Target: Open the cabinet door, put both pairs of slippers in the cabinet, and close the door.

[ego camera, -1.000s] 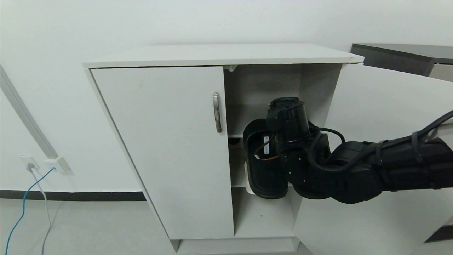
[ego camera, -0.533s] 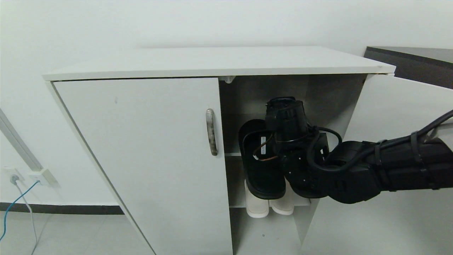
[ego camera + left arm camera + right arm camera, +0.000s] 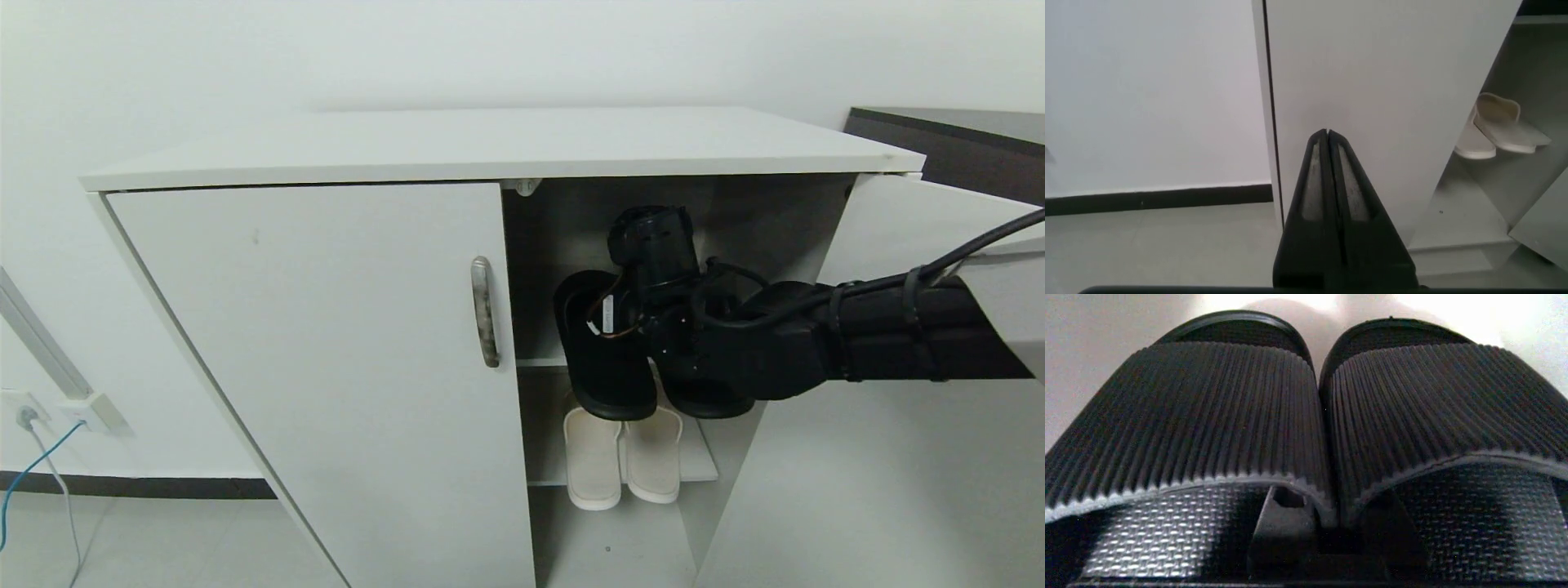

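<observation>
Closely paired black slippers [image 3: 611, 371], ribbed straps [image 3: 1229, 416] touching, matte.

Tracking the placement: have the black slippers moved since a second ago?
Yes. Against the middle shelf, the black slippers in the right gripper have moved further in, uncovering the white slippers below.

Slipper count right now: four, in two pairs.
Two black slippers [image 3: 606, 359] centre frame, two white slippers [image 3: 593, 457] just below, one cabinet [image 3: 490, 143], two doors [image 3: 326, 367].

Free upper shelf [image 3: 540, 362] above white slippers [image 3: 622, 457]; left door [image 3: 326, 351] closed
</observation>
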You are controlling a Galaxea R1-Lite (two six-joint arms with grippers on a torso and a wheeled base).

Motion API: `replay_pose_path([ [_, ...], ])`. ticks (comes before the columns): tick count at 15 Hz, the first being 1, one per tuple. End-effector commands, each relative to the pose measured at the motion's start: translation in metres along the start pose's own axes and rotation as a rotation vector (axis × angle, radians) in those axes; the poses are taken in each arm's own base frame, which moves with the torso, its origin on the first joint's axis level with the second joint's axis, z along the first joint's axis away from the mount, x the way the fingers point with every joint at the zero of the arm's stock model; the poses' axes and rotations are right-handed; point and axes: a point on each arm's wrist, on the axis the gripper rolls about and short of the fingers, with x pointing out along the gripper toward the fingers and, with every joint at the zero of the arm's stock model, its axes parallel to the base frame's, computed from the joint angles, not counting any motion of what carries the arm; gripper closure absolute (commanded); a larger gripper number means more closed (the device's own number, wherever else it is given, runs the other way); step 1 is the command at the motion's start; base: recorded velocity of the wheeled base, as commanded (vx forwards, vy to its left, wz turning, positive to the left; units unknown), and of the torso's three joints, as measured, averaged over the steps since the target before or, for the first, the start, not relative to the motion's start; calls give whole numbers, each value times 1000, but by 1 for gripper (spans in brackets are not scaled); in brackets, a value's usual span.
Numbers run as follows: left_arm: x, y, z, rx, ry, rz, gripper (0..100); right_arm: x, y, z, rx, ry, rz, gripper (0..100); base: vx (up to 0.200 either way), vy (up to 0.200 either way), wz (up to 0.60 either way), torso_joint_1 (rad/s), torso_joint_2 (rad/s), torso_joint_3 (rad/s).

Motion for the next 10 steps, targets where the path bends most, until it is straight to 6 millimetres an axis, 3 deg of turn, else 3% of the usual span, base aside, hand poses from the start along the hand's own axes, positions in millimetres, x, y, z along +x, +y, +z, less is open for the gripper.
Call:
replay_pose_path([
  [1,0,0,0,0,-1,1,100,19,2,-1,13,0,-4,100,0,0,0,0,0,0],
  [4,0,0,0,-2,0,-1,100,36,1,4,28,-11,-28,100,0,0,0,0,0,0],
  [8,0,0,0,0,0,1,100,38,2,6,30,-13,-30,100,0,0,0,0,0,0],
  [9,0,0,0,0,-1,-1,100,39,1,6,30,-12,-33,0,0,0,0,0,0,0],
  [10,0,0,0,0,-1,1,100,41,0,6,30,-11,-37,0,0,0,0,0,0,0],
])
